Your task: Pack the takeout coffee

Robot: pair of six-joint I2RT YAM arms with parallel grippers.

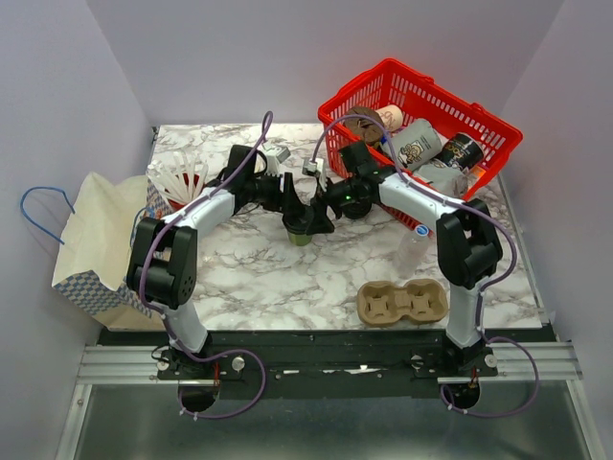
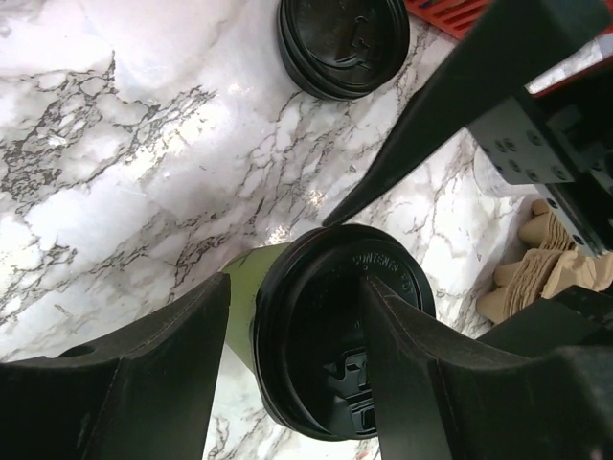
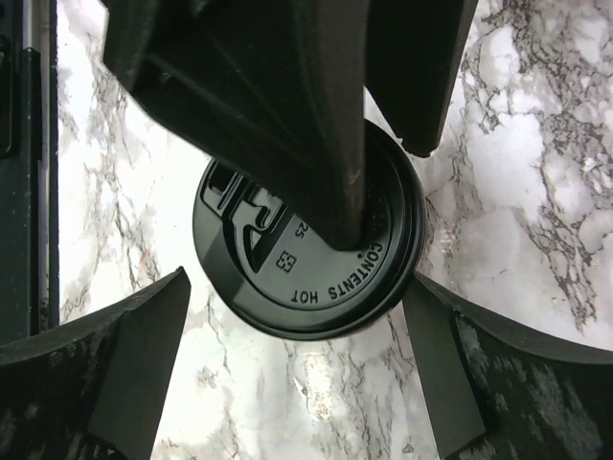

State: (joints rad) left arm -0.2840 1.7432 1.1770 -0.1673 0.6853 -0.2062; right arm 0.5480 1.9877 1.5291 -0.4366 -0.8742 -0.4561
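The takeout coffee (image 1: 302, 236) is an olive-green paper cup with a black lid, upright on the marble table between both grippers. In the left wrist view the cup (image 2: 239, 307) and its lid (image 2: 326, 316) lie between the fingers of my left gripper (image 2: 297, 287). One finger rests on top of the lid and the other stands beside the green wall. My left gripper (image 1: 291, 205) is open. My right gripper (image 1: 322, 217) is open, with its jaws spread wide on either side of the lid (image 3: 287, 259). The left gripper's finger (image 3: 335, 163) presses on the lid in the right wrist view.
A red basket (image 1: 493, 168) with cups and cans stands at the back right. A cardboard cup carrier (image 1: 402, 302) lies at the front right. A paper bag (image 1: 96, 240) is at the left edge. A stack of black lids (image 2: 343, 43) sits beyond the cup.
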